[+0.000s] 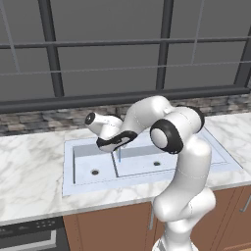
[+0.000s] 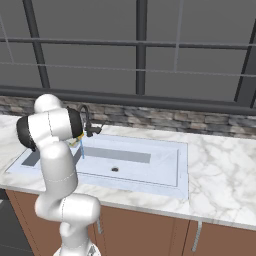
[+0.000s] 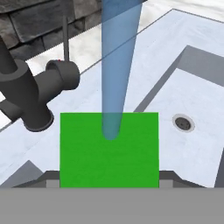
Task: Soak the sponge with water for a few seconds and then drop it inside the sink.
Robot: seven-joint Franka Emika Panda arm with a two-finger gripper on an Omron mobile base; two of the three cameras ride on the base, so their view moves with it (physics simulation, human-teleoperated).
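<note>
The arm folds forward and leftward, gripper (image 1: 117,142) low, jaws apparently clamped on something.

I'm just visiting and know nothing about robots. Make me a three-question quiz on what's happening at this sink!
1. True or false: the water lands on the green sponge.
2. Multiple choice: the sponge is (A) lying in a basin, (B) gripped in the pincer above the sink, (C) resting on the counter.
3. Short answer: what colour is the faucet?

Key
1. True; the stream hits the sponge's top face.
2. B; the pincer is shut on the sponge.
3. Black.
</note>
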